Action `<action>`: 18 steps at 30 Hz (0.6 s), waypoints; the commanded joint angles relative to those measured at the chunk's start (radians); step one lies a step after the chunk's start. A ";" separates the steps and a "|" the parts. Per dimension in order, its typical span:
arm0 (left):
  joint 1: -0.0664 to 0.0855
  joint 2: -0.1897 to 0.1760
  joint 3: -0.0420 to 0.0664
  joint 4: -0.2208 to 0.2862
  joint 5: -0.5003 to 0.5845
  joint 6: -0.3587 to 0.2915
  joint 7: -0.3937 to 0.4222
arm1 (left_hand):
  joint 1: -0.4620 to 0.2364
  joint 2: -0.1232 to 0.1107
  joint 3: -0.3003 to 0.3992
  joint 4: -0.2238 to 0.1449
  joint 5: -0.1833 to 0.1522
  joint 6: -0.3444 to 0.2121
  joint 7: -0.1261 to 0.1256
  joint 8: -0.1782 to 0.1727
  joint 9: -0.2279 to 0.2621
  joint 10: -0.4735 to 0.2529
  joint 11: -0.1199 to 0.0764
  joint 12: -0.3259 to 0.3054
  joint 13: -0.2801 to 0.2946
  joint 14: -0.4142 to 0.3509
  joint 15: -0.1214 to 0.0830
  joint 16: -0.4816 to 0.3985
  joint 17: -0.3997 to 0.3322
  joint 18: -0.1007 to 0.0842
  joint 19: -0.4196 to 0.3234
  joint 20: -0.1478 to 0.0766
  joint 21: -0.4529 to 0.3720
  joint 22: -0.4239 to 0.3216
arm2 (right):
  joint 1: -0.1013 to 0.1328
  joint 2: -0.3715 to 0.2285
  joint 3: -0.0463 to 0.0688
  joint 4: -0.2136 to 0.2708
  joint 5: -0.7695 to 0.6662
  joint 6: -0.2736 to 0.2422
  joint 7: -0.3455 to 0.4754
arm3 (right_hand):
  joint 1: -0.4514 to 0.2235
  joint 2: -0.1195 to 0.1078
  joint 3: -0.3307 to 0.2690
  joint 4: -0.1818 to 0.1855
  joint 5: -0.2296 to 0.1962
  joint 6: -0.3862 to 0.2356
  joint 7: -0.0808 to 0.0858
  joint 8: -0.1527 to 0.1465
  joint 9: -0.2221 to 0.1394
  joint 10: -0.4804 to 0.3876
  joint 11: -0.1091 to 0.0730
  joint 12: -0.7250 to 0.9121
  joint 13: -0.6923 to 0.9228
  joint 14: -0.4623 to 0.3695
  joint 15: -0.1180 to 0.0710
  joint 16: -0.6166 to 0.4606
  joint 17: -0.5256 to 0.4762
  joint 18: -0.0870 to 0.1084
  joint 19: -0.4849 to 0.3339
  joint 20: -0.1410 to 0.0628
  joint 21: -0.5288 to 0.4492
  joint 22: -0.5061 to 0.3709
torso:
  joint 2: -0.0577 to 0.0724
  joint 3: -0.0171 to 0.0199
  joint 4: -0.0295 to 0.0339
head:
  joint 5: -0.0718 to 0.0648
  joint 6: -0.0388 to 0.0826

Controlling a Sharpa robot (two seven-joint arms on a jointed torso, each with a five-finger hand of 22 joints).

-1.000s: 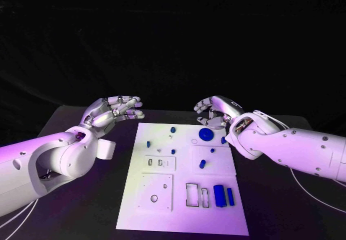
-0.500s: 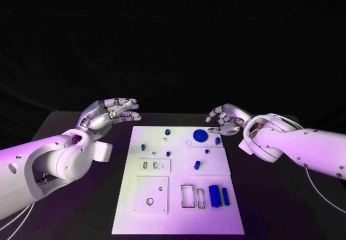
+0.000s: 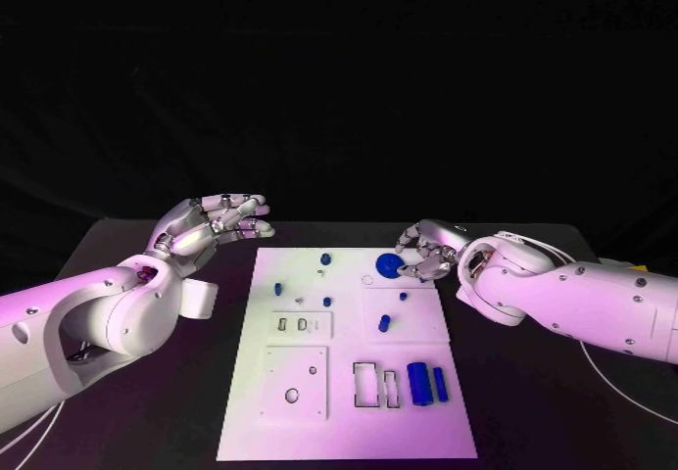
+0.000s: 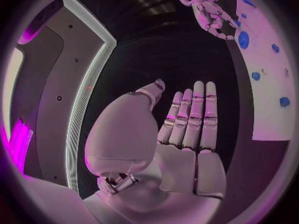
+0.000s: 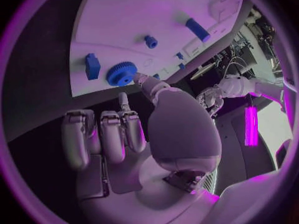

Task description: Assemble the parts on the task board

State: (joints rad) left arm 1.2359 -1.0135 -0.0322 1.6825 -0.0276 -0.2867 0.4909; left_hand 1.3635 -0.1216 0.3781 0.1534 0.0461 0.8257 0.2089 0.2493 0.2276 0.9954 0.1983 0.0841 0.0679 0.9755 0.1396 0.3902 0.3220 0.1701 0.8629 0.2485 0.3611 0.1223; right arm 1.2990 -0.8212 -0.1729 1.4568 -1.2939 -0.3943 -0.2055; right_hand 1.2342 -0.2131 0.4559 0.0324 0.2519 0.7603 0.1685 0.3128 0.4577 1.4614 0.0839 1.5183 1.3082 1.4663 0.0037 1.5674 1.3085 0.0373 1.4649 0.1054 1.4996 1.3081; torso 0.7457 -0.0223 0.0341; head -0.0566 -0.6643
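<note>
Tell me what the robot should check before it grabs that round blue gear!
1. Right hand holds nothing: ok, its fingers are curled in with nothing in them in the right wrist view.
2. Right hand is close to the blue gear: ok, it sits just beside it at the far end of the task board.
3. Gear is free to pick: ok, nothing lies on it.
4. Fingers touching the gear: cannot tell.
5. Left hand is out of the way: ok, it is off the board's far left corner, holding nothing.

A black table (image 3: pixel 169 392) (purple-lit) stands before a black backdrop (image 3: pixel 339 98).
</note>
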 commanded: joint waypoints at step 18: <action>0.001 0.001 0.000 0.001 0.004 0.026 -0.006 | 0.005 0.015 0.005 0.005 0.004 -0.005 0.051 -0.004 0.002 -0.003 -0.001 -0.005 0.002 -0.011 0.000 0.007 0.003 0.013 -0.003 0.001 -0.004 -0.002 | -0.016 0.043 -0.001 -0.028 -0.033 -0.033 -0.094 | 0.010 0.017 0.010 0.021 0.014 -0.042 -0.002 -0.051 -0.034 -0.079 -0.004 -0.115 -0.002 0.104 -0.002 0.003 0.262 0.010 0.037 -0.004 -0.057 0.065 | 0.001 0.0002 0.0000 | 0.013 -0.014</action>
State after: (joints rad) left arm 1.2358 -1.0145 -0.0323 1.6821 -0.0270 -0.2803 0.4829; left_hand 1.3676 -0.1175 0.3809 0.1561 0.0461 0.8257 0.2089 0.2493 0.2283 0.9954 0.1982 0.0841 0.0687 0.9681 0.1398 0.3902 0.3232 0.1702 0.8629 0.2484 0.3611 0.1214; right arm 1.2850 -0.7813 -0.1733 1.4285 -1.3336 -0.4365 -0.2865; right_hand 1.2463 -0.2012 0.4664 0.0484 0.2634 0.7182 0.1746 0.2663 0.4251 1.3874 0.0798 1.4089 1.3074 1.4663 0.0109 1.5673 1.3083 0.0381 1.4647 0.1056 1.4476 1.3079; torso 0.7469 -0.0223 0.0341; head -0.0452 -0.6764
